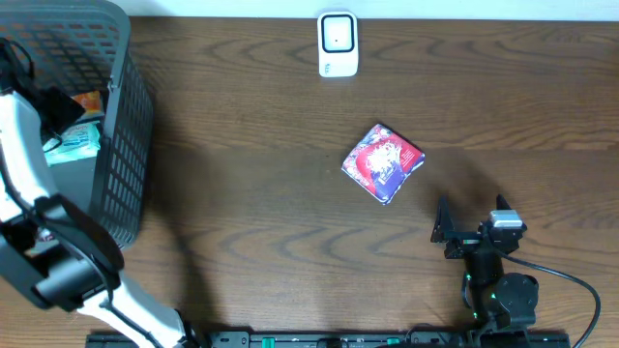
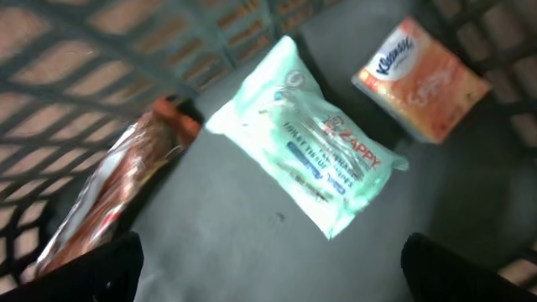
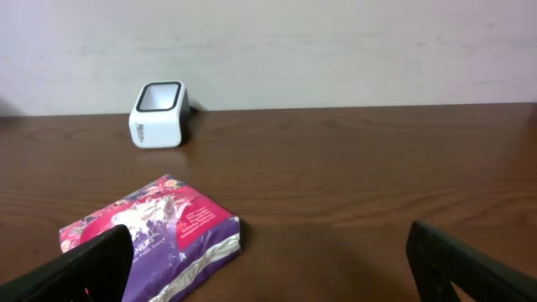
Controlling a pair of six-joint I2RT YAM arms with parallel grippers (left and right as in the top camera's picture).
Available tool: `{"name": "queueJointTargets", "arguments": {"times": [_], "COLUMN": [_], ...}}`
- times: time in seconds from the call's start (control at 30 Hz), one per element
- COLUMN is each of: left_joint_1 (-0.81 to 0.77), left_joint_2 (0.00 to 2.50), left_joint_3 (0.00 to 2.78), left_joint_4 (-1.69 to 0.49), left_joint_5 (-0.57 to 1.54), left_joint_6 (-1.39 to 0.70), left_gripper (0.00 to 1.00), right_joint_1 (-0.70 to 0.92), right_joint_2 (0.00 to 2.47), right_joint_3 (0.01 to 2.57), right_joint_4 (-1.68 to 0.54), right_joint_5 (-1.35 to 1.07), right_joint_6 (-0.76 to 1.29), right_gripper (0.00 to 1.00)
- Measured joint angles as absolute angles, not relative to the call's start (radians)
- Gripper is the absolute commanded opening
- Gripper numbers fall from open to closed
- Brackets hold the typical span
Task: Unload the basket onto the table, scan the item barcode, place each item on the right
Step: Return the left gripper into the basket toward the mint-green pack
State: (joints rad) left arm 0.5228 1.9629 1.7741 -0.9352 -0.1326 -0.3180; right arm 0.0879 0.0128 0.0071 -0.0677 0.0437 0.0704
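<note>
The dark wooden worktop (image 1: 251, 97) fills the overhead view, and a grey mesh basket (image 1: 126, 145) stands at its left edge. The white left arm (image 1: 24, 145) reaches over the basket's rim, while the black right arm (image 1: 498, 280) sits low at the near right edge of the worktop. The left tool (image 2: 273, 277) hangs inside the basket with its jaws spread wide and nothing between them, both dark fingertips showing at the bottom corners of its wrist view. The right tool (image 3: 268, 273) is just as wide and empty, held low over the worktop and facing the far wall. A pink-and-purple packet (image 1: 384, 162) lies flat on the bare worktop near the middle, just ahead of the right tool and apart from it. On the basket floor a pale green wet-tissue pack (image 2: 306, 155) lies in front of the left tool, with an orange Kleenex pack (image 2: 419, 80) near one of its corners and a reddish-brown wrapper (image 2: 109, 201) against the mesh wall on the other side. A small white barcode scanner (image 1: 338, 43) stands at the far edge of the worktop, well apart from the pink-and-purple packet.
</note>
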Motion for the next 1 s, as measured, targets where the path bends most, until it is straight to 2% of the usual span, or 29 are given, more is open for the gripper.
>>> {"name": "queueJointTargets", "arguments": {"times": [0.17,0.6,0.7,0.83,0.9,1.0], "left_joint_1": [0.523,0.519,0.513,0.500,0.499,0.499], "left_joint_2": [2.039,2.083,2.123,2.183,2.188,2.188], "left_joint_3": [1.773,1.773,1.773,1.773,1.773,1.773], "left_joint_4": [-0.839,-0.708,-0.725,-0.773,-0.809,-0.879], "left_joint_5": [-0.072,-0.032,-0.032,-0.036,-0.040,-0.040], "left_joint_6": [-0.285,-0.412,-0.419,-0.421,-0.422,-0.424], "left_gripper": [0.99,0.98,0.92,0.75,0.70,0.51], "right_joint_1": [0.088,0.088,0.088,0.088,0.088,0.088], "right_joint_2": [0.013,0.013,0.013,0.013,0.013,0.013], "right_joint_3": [0.007,0.007,0.007,0.007,0.007,0.007], "right_joint_4": [-0.067,-0.068,-0.068,-0.068,-0.068,-0.068], "right_joint_5": [0.044,0.043,0.044,0.044,0.044,0.044], "right_joint_6": [0.070,0.070,0.070,0.070,0.070,0.070], "right_gripper": [0.99,0.99,0.99,0.99,0.99,0.99]}}
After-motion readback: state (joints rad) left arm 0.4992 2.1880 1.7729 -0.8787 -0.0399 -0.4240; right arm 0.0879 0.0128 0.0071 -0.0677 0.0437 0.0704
